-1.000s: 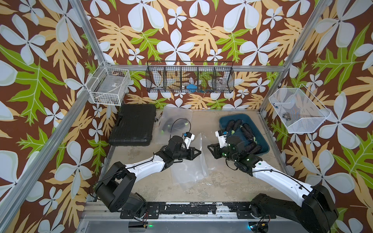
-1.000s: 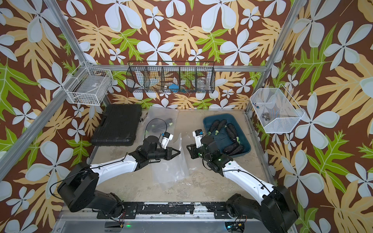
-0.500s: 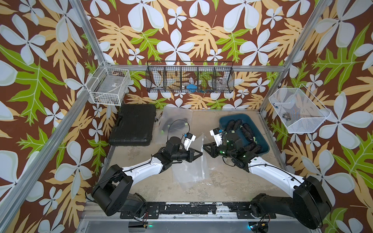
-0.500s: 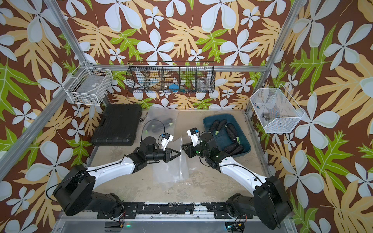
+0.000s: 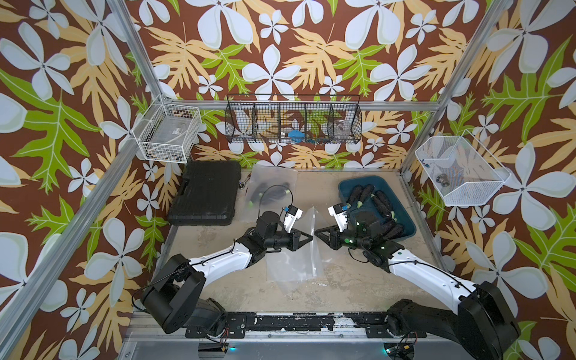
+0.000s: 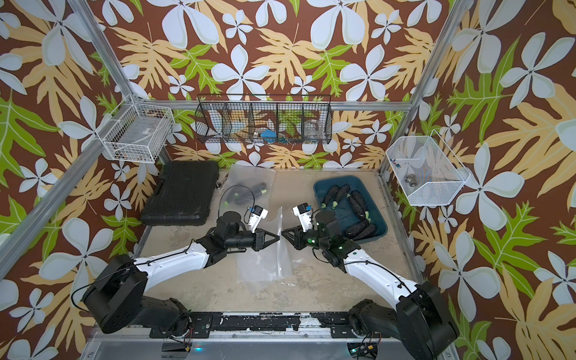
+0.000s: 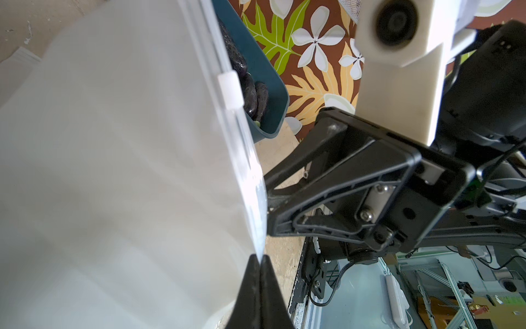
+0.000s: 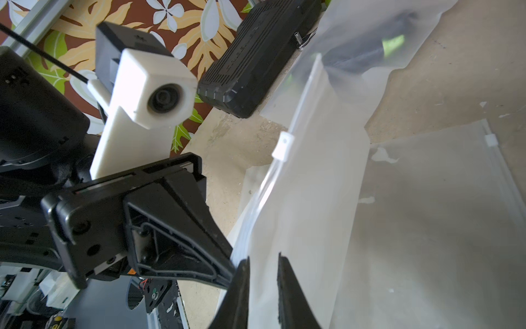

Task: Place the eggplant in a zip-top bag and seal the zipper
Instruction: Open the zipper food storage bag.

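Observation:
A clear zip-top bag (image 5: 293,261) (image 6: 265,261) lies mid-table with its zipper edge lifted upright. My left gripper (image 5: 311,239) (image 6: 278,238) (image 7: 259,257) is shut on that raised edge. The right gripper (image 5: 316,233) (image 6: 282,232) (image 8: 263,257) faces it tip to tip. Its jaws stand a little apart with the bag's film between them. The white slider (image 7: 230,89) (image 8: 282,145) sits partway along the zipper. Several dark purple eggplants (image 5: 381,204) (image 6: 357,204) lie in the blue tray (image 5: 346,187) (image 6: 321,187), behind the right arm. The held bag looks empty.
Another clear bag (image 5: 271,187) (image 6: 249,187) with dark eggplants inside lies at the back, next to a black case (image 5: 205,193) (image 6: 180,190). A further flat bag (image 8: 427,228) lies under the held one. Wire baskets (image 5: 293,120) hang on the walls.
The right gripper has come slightly left to the bag's raised edge, and its jaws have narrowed. The left gripper has kept its grip and hardly moved.

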### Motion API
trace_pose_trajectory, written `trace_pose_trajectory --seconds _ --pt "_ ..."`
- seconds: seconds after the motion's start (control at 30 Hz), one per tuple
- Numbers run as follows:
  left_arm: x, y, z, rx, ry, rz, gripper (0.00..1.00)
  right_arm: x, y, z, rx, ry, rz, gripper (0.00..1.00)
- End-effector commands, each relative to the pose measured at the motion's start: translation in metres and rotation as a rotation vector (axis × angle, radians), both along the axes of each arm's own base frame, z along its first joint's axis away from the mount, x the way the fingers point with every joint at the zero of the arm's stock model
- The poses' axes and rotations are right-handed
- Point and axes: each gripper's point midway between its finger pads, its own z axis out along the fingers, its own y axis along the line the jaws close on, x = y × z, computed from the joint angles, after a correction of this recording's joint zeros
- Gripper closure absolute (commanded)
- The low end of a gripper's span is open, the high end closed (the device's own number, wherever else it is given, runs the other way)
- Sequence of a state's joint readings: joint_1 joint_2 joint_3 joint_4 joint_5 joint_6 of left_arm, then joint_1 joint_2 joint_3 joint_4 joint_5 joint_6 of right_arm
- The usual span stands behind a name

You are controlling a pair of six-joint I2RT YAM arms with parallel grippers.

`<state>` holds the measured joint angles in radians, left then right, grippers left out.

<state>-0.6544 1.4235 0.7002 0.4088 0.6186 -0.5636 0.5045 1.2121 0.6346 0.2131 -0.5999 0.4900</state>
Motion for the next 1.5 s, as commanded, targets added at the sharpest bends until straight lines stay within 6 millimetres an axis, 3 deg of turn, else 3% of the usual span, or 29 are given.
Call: trace_pose_trajectory --seconds 0.0,0.87,1.1,1.47 --pt "0.001 -0.003 0.008 -0.026 -0.032 -0.019 1.0 0.0 0.007 0.01 0.05 -0.021 0.032 0.79" --pt "-0.001 -0.003 0.007 -0.022 -0.034 -0.039 1.0 -0.006 0.017 0.0 0.082 0.03 0.094 0.83" --pt "-0.003 0.002 0.003 -0.015 -0.031 -0.035 1.0 -0.002 0.001 0.007 0.094 0.009 0.043 0.71" --pt "-0.01 0.0 0.007 -0.034 -0.038 -0.07 1.0 0.013 -0.001 0.019 0.098 -0.019 0.011 0.73"
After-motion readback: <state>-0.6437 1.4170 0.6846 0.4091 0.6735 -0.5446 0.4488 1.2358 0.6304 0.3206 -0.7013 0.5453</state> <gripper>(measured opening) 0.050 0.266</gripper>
